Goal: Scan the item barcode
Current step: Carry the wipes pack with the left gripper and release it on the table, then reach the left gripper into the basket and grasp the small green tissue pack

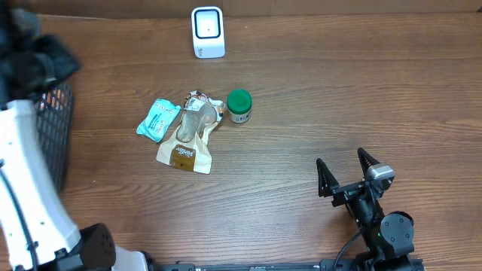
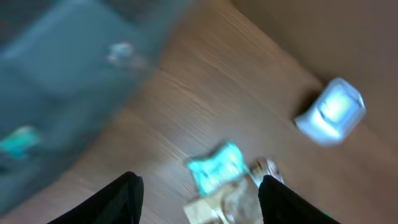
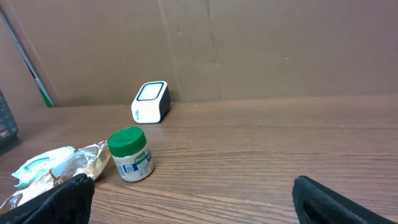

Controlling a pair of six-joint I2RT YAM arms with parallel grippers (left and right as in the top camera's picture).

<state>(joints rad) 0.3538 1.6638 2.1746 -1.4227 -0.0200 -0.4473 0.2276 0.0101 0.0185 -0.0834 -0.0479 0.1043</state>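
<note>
Left tool (image 2: 200, 182): jaws spread, nothing held; raised beside basket (image 1: 54, 124), view blurred. Right tool (image 1: 340, 159): fully released, empty, parked low, well apart from items. Teal packet (image 1: 158, 119), tan pouch (image 1: 190, 139) and green-lidded jar (image 1: 239, 105) clustered mid-surface (image 1: 339, 90), none gripped. Barcode scanner (image 1: 208, 32) stood at far edge, probably for presenting label.

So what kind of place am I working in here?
Probably a mock checkout bench: a white barcode scanner on a wooden table, packaged goods such as a green-lidded jar and a teal packet, and a blue-grey basket at the edge.
</note>
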